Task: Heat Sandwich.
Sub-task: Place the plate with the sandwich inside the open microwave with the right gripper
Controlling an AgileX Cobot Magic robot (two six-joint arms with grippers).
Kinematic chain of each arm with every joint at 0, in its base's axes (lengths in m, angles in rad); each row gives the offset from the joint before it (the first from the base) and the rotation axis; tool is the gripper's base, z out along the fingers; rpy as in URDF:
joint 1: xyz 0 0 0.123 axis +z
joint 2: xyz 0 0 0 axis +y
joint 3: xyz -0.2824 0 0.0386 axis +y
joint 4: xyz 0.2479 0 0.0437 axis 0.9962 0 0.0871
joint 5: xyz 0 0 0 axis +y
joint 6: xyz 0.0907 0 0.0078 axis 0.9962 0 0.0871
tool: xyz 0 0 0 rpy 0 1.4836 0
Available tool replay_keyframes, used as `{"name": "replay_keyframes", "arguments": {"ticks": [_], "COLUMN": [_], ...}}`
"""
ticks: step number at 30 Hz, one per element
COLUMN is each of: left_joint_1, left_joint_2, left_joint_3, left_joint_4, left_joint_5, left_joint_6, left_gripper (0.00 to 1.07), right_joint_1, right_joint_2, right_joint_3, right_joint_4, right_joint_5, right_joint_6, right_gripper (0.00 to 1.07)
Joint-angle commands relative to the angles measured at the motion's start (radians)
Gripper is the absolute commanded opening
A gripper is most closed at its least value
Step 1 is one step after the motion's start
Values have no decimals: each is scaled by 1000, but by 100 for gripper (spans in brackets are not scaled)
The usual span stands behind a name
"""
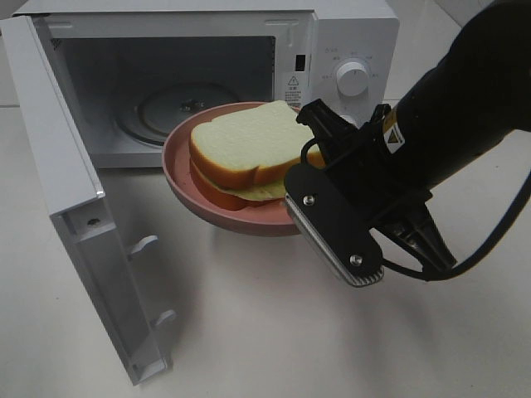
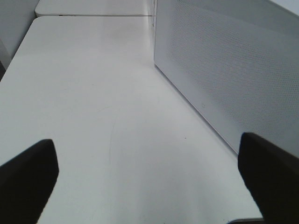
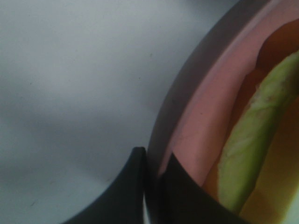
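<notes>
Sandwich [image 1: 245,153] lies on the plate [image 1: 178,166], just in front of the open cavity and not yet inside. The microwave [image 1: 348,33] stands on the counter [image 1: 290,332] with its door [image 1: 58,207] swung wide, so opening looks done. The plate seems lifted, a shadow beneath it. The right end effector [image 3: 153,170] is pinched nearly closed on the plate's rim. The left end effector [image 2: 149,186] is spread wide beside the microwave, holding nothing. Still left, by the look of it: setting the plate in, shutting the door, starting the heat.
</notes>
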Motion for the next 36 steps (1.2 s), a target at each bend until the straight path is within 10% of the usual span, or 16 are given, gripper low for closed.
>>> {"name": "replay_keyframes", "arguments": {"ticks": [1,36], "left_joint_1": [-2,-2], "left_joint_2": [-20,-20], "left_joint_3": [3,3], "left_joint_4": [-2,-2], "left_joint_5": [-6,-6], "left_joint_6": [-1,-1], "left_gripper": [100,100], "right_joint_1": [-4,-4], "right_joint_2": [-7,322], "right_joint_3": [-15,-375], "right_joint_4": [8,-1], "right_joint_5": [-56,14], "right_joint_6": [-16,5], "right_gripper": [0,0]}}
